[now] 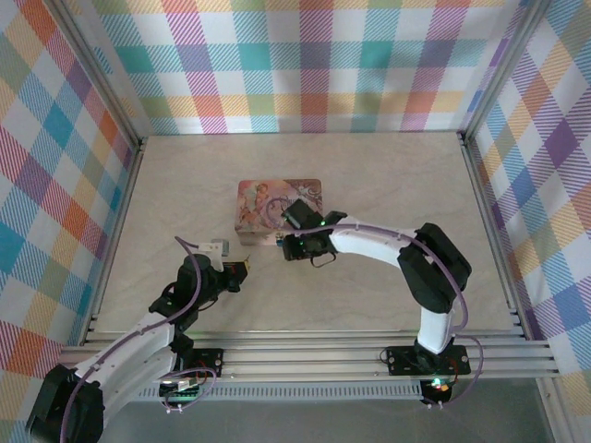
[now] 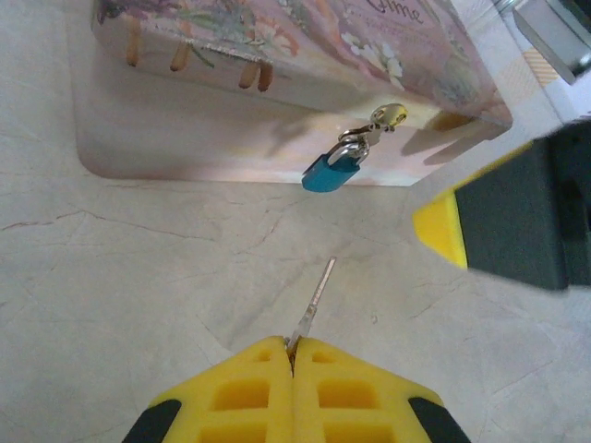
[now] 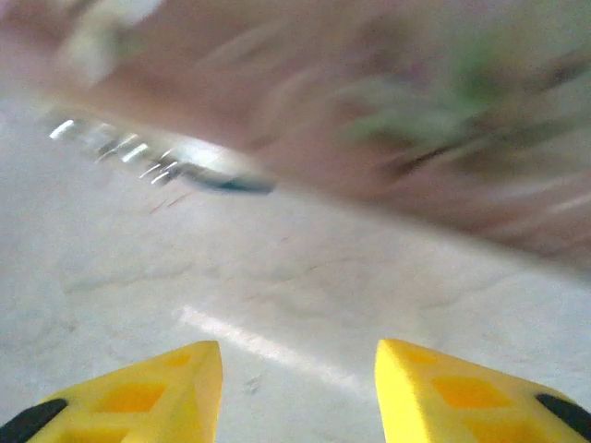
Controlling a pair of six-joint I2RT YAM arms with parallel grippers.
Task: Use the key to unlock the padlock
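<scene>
- One small padlock (image 2: 331, 173) is hanging from a gold hasp (image 2: 388, 115) on the front wall of the pink illustrated tin box (image 2: 231, 129). Its body is showing blue-teal with a silver shackle, and it is tilting to the left, close above the counter (image 2: 138, 277).
- One thin silver key (image 2: 314, 297) is sticking out of the left end effector (image 2: 293, 355), whose yellow fingers (image 2: 245, 392) are pressing together on it. The blade is pointing up toward the padlock, near it but apart.
- The right end effector (image 3: 297, 369) is standing open, with bare counter showing between its fingers and nothing held. In the left wrist view, one of its yellow-and-black fingers is reaching in from the right, beside the box's corner.
- The key's head is lying hidden inside the left fingers.
- The right wrist view is smearing badly: the box is reading as a pink and green blur, and a teal-and-silver streak under it is too blurred to name.
- In the top view only the right end effector is at the box's near edge, where the padlock is too small to make out.
- The tin box is sitting with its lid down, so its contents are not showing.
</scene>
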